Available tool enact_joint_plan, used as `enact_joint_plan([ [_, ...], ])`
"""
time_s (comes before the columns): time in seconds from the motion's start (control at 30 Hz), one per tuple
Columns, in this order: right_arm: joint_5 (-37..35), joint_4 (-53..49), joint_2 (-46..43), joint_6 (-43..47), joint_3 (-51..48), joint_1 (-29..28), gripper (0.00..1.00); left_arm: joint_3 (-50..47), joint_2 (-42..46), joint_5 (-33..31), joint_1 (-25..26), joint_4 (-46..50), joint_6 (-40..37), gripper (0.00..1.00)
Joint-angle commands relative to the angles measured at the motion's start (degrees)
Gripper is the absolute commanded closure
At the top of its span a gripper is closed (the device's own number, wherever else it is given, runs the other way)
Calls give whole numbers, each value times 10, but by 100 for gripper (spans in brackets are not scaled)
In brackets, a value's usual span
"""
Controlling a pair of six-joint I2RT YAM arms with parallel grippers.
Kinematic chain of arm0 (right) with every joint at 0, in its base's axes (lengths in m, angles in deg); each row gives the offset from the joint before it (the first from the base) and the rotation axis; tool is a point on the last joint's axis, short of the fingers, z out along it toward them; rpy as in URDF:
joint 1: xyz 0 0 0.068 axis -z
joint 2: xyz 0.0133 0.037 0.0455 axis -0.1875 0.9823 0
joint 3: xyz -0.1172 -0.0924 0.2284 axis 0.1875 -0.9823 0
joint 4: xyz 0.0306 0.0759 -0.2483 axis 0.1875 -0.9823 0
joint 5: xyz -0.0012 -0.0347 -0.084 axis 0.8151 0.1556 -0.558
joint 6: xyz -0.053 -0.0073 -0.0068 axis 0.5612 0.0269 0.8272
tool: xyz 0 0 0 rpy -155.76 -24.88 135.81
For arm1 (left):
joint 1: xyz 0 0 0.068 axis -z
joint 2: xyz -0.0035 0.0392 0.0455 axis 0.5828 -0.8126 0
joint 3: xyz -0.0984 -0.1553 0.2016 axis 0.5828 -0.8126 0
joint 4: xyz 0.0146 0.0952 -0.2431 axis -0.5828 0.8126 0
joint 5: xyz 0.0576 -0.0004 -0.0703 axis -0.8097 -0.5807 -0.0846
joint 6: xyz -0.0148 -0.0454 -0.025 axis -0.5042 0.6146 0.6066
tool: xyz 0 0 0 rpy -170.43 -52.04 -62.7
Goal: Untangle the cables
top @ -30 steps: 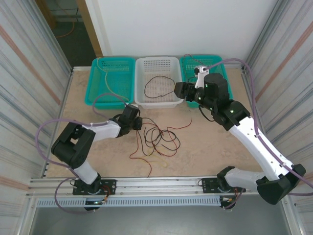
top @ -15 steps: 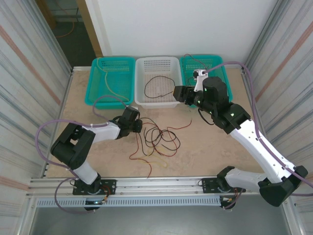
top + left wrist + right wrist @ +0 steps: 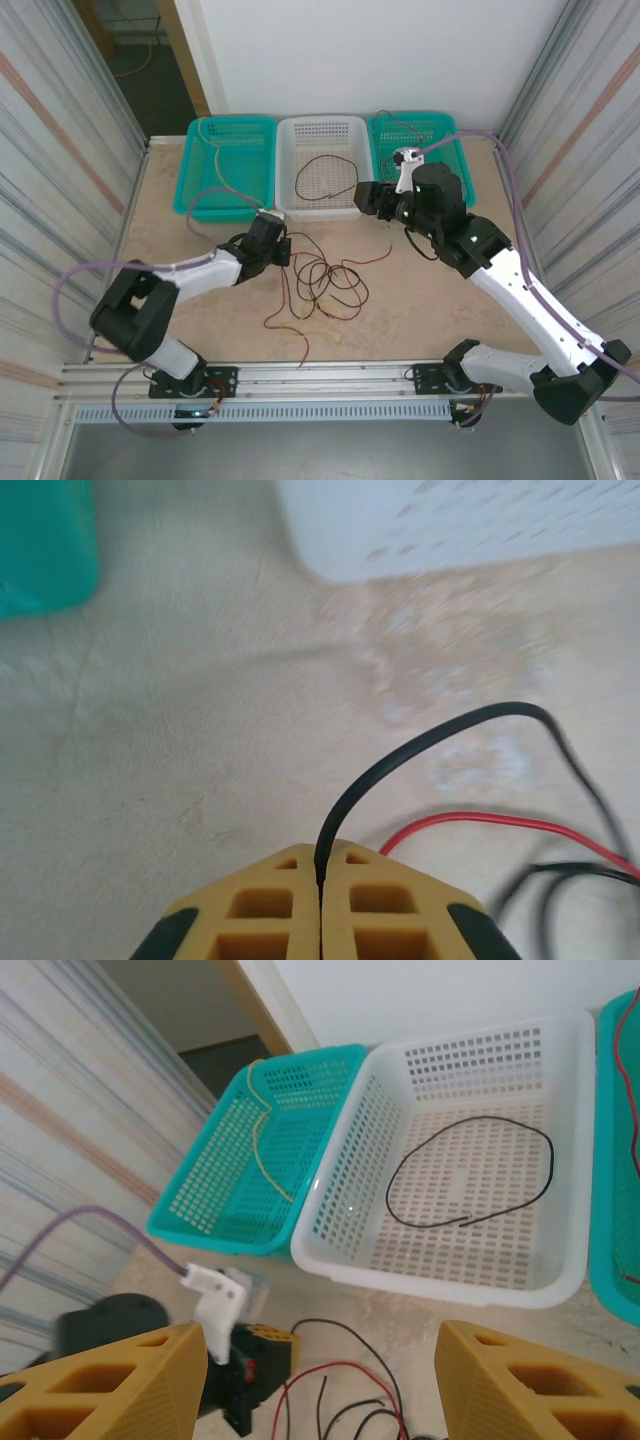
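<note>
Near the front of the table (image 3: 430, 310) lies the knot of cables (image 3: 322, 283), red and black loops crossing one over another, with a yellowish strand at the near side of it. The left gripper (image 3: 284, 250) stands at the left edge of this knot, low over the table. In the left wrist view its fingers (image 3: 270, 910) are pressed together with no gap, and one black cable (image 3: 420, 735) is pinched between the tips; it rises from them and bends to the right, and a red cable (image 3: 480, 822) lies on the table just beside it. Farther back, the right gripper (image 3: 366, 194) hangs over the front wall of the white basket (image 3: 322, 121), well apart from the knot, with its jaws spread wide and nothing between them. In this basket lies a loop of black wire (image 3: 391, 1185). The left teal basket (image 3: 186, 185) holds a yellow wire (image 3: 262, 1150), and the right teal basket (image 3: 420, 115) holds a red wire (image 3: 400, 128).
</note>
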Motion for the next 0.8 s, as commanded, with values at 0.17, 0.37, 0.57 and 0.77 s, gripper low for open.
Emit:
enact_joint_plan([
  [0.17, 21, 2, 1, -8, -25, -24, 39, 48, 210, -29, 31, 94, 2, 100],
  [0.37, 108, 48, 7, -13, -42, -35, 33, 95, 295, 18, 31, 128, 24, 100],
  [0.57, 93, 59, 34, -23, -36, -62, 29, 151, 325, 91, 32, 132, 45, 100],
  [0.77, 84, 85, 61, -37, -30, -77, 26, 203, 326, 118, 32, 144, 59, 100],
])
